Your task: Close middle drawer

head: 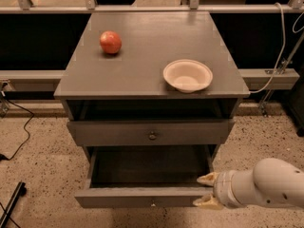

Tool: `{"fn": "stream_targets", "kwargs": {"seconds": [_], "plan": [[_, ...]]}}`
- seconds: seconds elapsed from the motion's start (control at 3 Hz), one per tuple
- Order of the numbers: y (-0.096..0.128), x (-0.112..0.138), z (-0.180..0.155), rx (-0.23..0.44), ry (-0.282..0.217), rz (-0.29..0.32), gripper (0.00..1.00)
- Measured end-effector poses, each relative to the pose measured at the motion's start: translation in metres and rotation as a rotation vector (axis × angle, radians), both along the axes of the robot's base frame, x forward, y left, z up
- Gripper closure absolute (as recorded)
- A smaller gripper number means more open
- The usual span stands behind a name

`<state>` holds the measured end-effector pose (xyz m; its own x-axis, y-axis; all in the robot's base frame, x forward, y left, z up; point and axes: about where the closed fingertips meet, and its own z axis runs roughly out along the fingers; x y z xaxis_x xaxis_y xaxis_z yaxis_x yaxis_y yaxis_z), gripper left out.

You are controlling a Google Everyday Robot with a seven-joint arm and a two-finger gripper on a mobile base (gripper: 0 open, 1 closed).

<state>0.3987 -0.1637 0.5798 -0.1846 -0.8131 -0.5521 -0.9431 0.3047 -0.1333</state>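
The middle drawer of the grey cabinet is pulled far out, its dark inside showing behind a low front panel with a tiny pale knob. My gripper comes in from the lower right on a white arm. It is at the right end of the drawer's front panel. Its pale fingertips are apart, one just behind the panel's top edge and one in front of it. Nothing is held.
Above it a taller-fronted drawer with a brass knob sticks out slightly. An apple and a white bowl sit on the cabinet top. A cable and a black bar lie on the left floor, and cables hang at the right.
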Motion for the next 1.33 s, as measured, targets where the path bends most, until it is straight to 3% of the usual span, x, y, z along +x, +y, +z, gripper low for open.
{"fn": "stream_targets", "kwargs": {"seconds": [0.33, 0.67, 1.33], "plan": [[0.004, -0.005, -0.038, 0.027, 0.015, -0.001, 0.65], [0.014, -0.013, -0.077, 0.083, 0.031, -0.006, 0.96], [0.014, -0.013, -0.077, 0.083, 0.032, -0.005, 1.00]]}}
